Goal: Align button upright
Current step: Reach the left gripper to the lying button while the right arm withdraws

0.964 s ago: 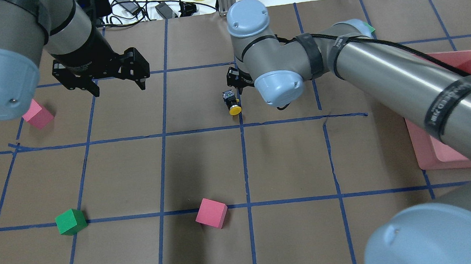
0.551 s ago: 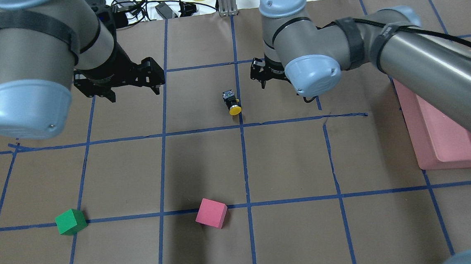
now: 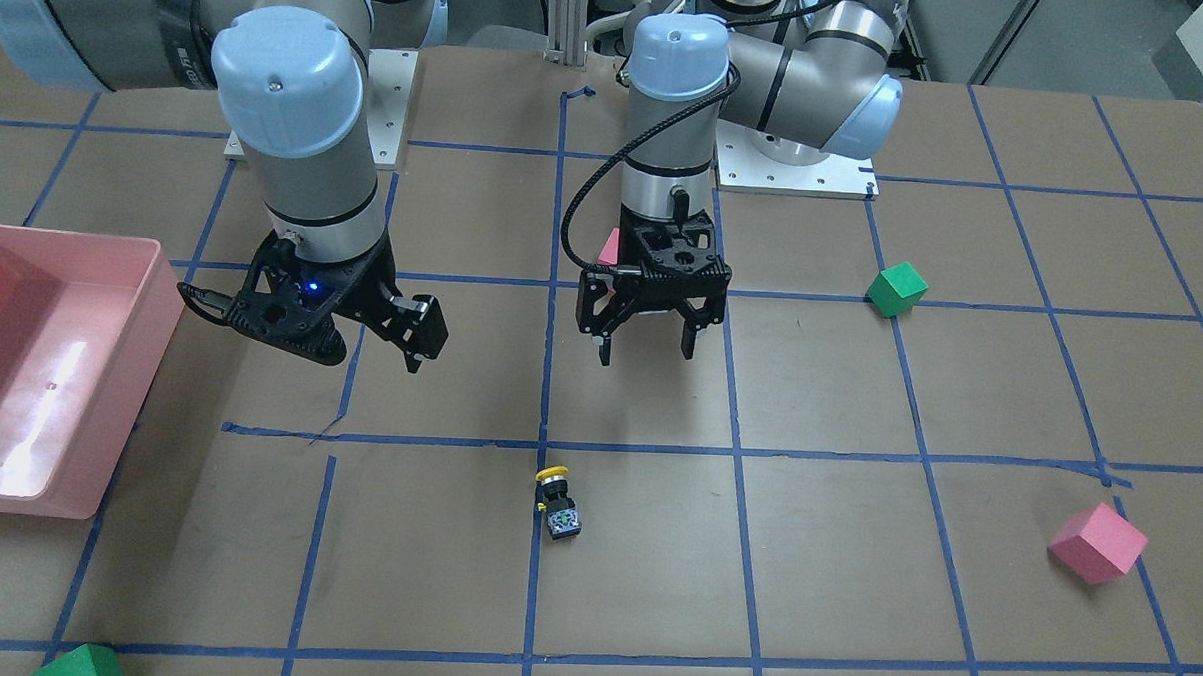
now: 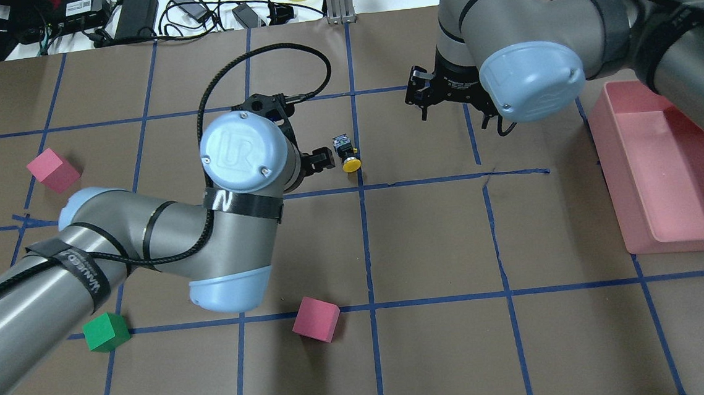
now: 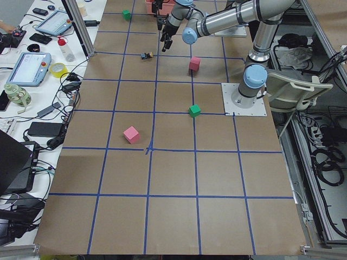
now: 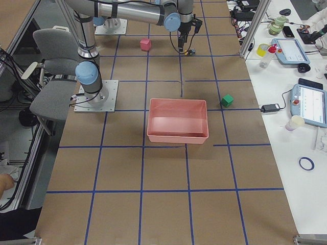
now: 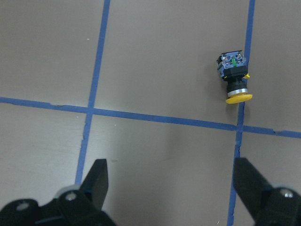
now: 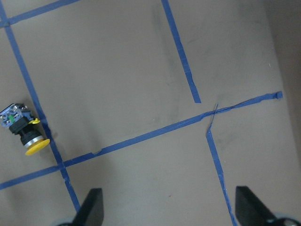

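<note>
The button [image 4: 346,154] lies on its side on a blue tape line, yellow cap toward the robot, grey base away. It also shows in the front view [image 3: 558,503], the left wrist view [image 7: 233,77] and the right wrist view [image 8: 26,130]. My left gripper [image 3: 645,356] is open and empty, hovering above the table just robot-side and left of the button; its fingers [image 7: 96,181] frame bare table. My right gripper [image 3: 376,350] is open and empty, raised and well off to the button's right [image 4: 454,110].
A pink bin [image 4: 610,161] stands at the table's right side. Pink cubes [image 4: 53,171] [image 4: 316,319] and a green cube [image 4: 106,331] lie on the left and near half. Cables and boxes lie past the far edge [image 4: 128,15].
My left arm swung in from the far left to beside the button. My right gripper drew back from the button toward the right. The button has not moved.
</note>
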You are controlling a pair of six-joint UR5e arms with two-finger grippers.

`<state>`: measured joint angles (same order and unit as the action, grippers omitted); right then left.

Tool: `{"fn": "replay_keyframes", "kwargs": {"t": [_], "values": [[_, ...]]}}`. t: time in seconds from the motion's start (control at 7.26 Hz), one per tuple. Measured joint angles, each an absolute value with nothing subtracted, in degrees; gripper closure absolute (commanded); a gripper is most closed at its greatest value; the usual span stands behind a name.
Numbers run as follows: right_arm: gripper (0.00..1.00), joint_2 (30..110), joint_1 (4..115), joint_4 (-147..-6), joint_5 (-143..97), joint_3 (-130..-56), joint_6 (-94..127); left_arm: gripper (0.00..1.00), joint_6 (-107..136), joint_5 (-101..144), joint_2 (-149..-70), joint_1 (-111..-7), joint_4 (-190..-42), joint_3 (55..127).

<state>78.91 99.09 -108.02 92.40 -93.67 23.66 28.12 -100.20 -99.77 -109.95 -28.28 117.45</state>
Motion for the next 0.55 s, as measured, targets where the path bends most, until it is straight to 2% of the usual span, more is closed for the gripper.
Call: {"fn": "replay_keyframes", "kwargs": {"t": [0.55], "values": [[0.00,81.2,97.2,-107.7,89.9,-93.8,8.9,0.06,31.1,-108.5,-115.5,-115.9,-5.8,115.0]]}}
